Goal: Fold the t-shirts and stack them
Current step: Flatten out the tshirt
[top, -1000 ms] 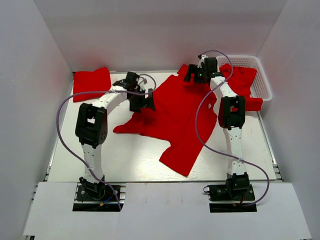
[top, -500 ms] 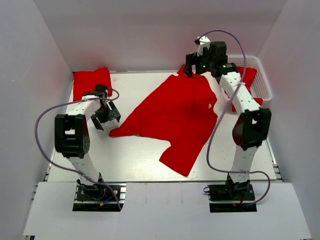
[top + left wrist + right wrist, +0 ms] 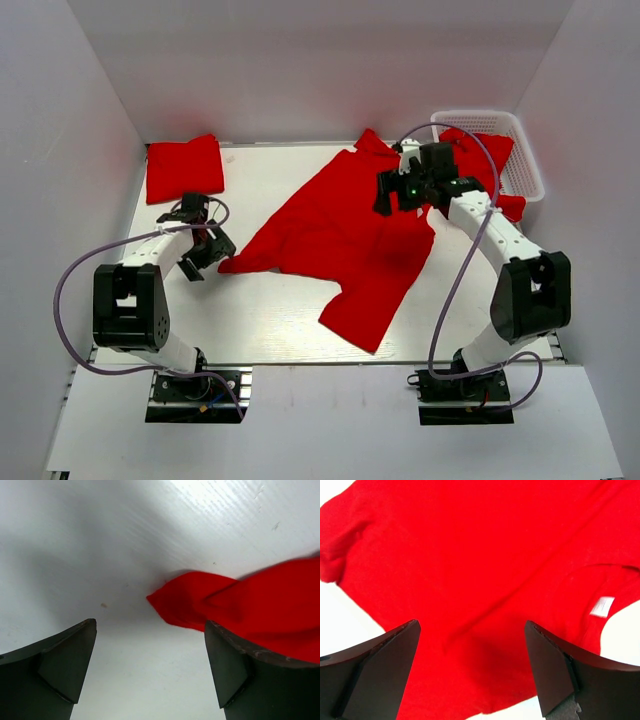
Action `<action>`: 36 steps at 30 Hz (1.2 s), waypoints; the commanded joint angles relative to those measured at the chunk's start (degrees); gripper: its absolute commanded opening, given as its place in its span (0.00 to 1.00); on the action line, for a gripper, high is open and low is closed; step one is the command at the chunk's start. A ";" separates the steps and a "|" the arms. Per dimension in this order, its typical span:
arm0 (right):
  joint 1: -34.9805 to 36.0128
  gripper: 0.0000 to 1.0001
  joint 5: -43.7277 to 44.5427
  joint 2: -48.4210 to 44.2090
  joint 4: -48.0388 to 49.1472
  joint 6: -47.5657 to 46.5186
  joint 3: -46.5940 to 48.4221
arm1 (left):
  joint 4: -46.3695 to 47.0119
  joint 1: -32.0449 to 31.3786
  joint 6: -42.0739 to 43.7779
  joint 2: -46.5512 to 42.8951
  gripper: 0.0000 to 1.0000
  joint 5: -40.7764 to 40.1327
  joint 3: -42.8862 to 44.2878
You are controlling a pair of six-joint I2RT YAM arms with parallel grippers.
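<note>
We record no brand or readable writing; the only marking is a small white sewn-in tag at the neckline of the spread bright red cloth t-shirt, and it shows no legible text. That shirt lies opened out and somewhat rumpled across the middle of the flat white table. A folded bright red cloth t-shirt sits at the far left corner, well apart from it. A third crumpled bright red cloth t-shirt drapes over the front rim of the white plastic lattice basket at the far right. The tag appears in the right wrist view and, as a small white patch, in the overhead view. The right gripper hovers over the spread shirt's upper right part, jaws apart with nothing between them. The left wrist view alone shows the shirt's pointed left corner lying on the table between the separated fingers of the left gripper, which grips nothing. We cannot tell whether either finger touches the cloth. Plain white walls enclose the table on three sides, and purple cables loop along both arms.
</note>
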 commanded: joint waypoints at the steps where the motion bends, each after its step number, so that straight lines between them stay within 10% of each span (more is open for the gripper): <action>1: -0.03 0.90 -1.08 -5.93 3.10 1.41 -1.45 | 7.46 0.20 -0.68 -3.08 0.97 1.00 -1.25; 7: 0.67 0.90 0.41 -8.48 0.81 4.21 -5.05 | 13.70 0.20 -0.15 1.65 0.70 4.94 -5.46; 15: 2.60 0.90 7.88 -15.51 -2.79 6.85 -13.31 | 16.87 -0.59 0.99 1.41 0.00 8.91 -10.56; 36: 38.00 0.90 17.63 -16.57 -9.57 19.33 -32.81 | 28.56 -1.12 4.77 -11.08 0.00 7.95 -16.90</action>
